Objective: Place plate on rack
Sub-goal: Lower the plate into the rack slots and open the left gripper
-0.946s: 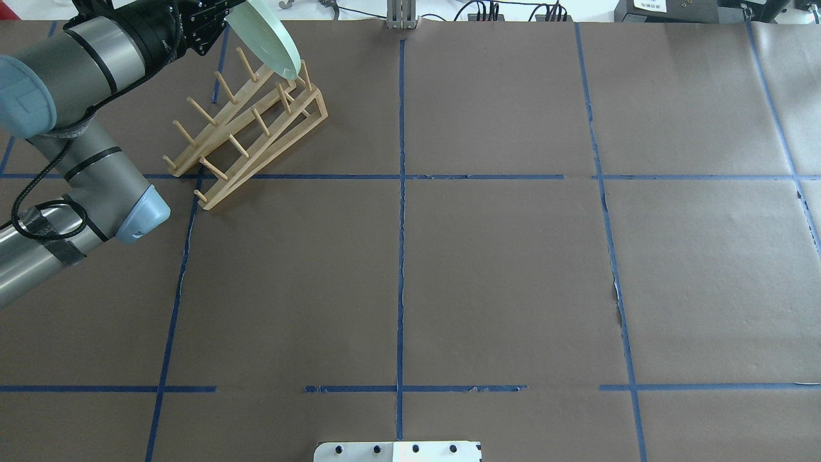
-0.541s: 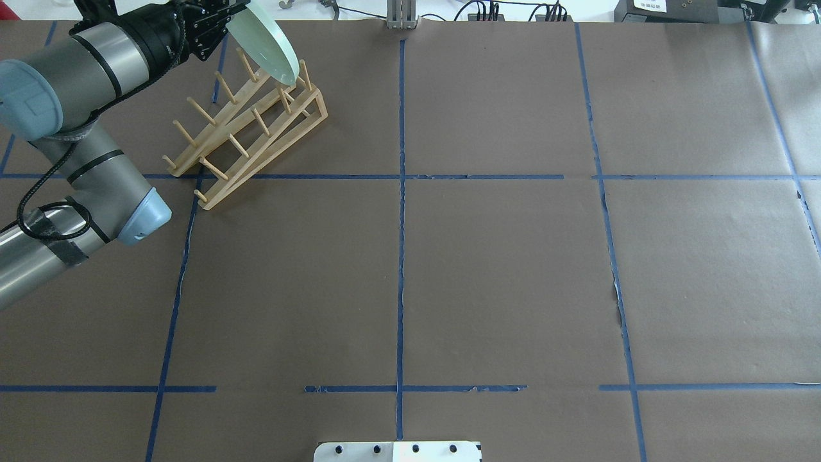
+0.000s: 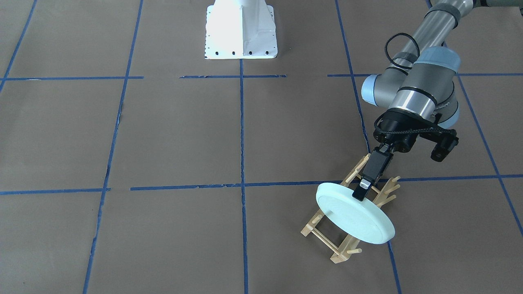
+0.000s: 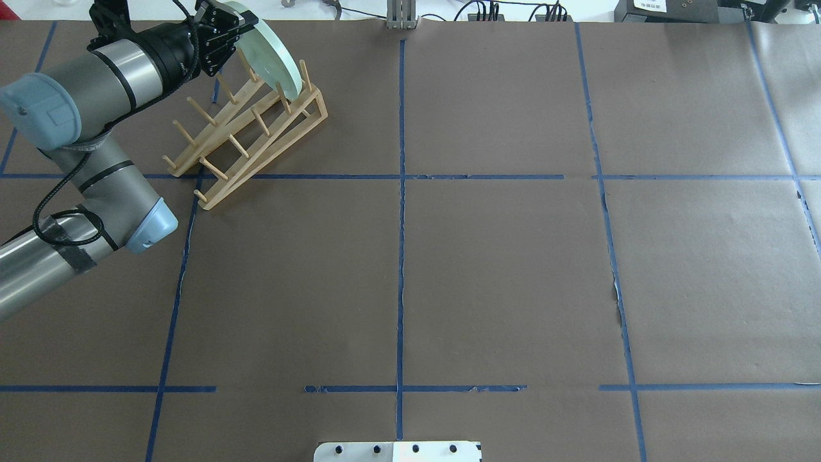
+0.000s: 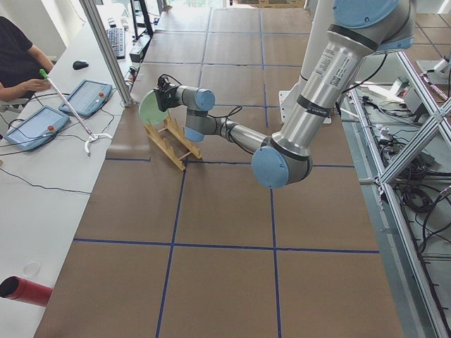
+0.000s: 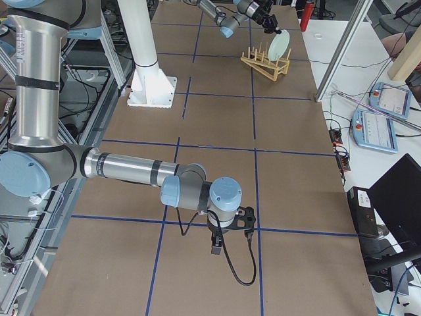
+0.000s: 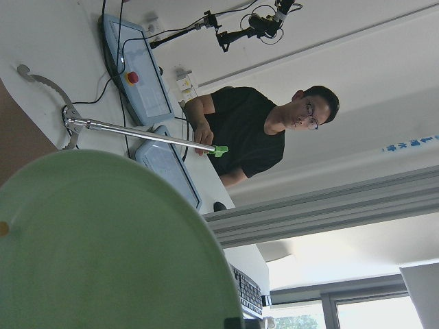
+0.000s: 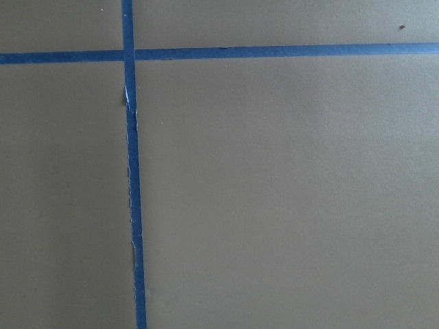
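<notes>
The pale mint-green plate (image 3: 353, 218) is held tilted on edge over the far end of the light wooden rack (image 3: 327, 239). My left gripper (image 3: 361, 192) is shut on the plate's upper rim. In the overhead view the plate (image 4: 272, 54) has its lower rim down among the last pegs of the rack (image 4: 244, 138), and the left gripper (image 4: 240, 25) is behind it. I cannot tell whether the plate rests on the rails. The plate fills the lower left of the left wrist view (image 7: 103, 253). My right gripper (image 6: 216, 249) shows only in the exterior right view, low over bare table; I cannot tell its state.
The white robot base (image 3: 240, 30) stands at the near table edge. A metal post (image 4: 401, 16) stands at the far edge. An operator (image 5: 21, 63) sits beyond the far edge with tablets and a stick. Blue tape lines cross the brown table.
My left gripper has carried the plate down and closer to the rack. The plate's lower rim now sits lower among the far-end pegs.
</notes>
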Robot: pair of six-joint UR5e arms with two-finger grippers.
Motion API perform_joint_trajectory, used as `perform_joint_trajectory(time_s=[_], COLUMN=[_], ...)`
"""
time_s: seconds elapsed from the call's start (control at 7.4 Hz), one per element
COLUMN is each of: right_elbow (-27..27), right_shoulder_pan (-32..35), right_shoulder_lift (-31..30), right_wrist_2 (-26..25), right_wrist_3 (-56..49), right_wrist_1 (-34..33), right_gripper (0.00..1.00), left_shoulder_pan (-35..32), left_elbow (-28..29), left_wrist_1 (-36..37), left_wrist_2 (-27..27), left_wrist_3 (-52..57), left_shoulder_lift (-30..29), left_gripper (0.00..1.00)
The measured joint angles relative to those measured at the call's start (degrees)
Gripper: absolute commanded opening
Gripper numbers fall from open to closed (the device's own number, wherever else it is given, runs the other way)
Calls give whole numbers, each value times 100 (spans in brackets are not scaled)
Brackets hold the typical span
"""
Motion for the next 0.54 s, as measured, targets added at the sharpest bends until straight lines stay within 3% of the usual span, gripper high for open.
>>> perform_joint_trajectory(time_s=[0.27, 0.41, 0.54], right_elbow=[-1, -2, -2], right_shoulder_pan=[0, 0, 0], right_shoulder_lift=[-1, 0, 1], right_wrist_2=[0, 0, 0], right_wrist_3=[0, 0, 0], right_wrist_1=[0, 0, 0], right_gripper=[100, 100, 100], left_shoulder_pan=[40, 64, 75], left_elbow=[114, 156, 174], left_wrist_1=[4, 2, 1], left_wrist_2=[-3, 0, 2], left_wrist_3=[36, 116, 187], left_shoulder_lift=[-19, -27, -33], left_gripper=[0, 21, 83])
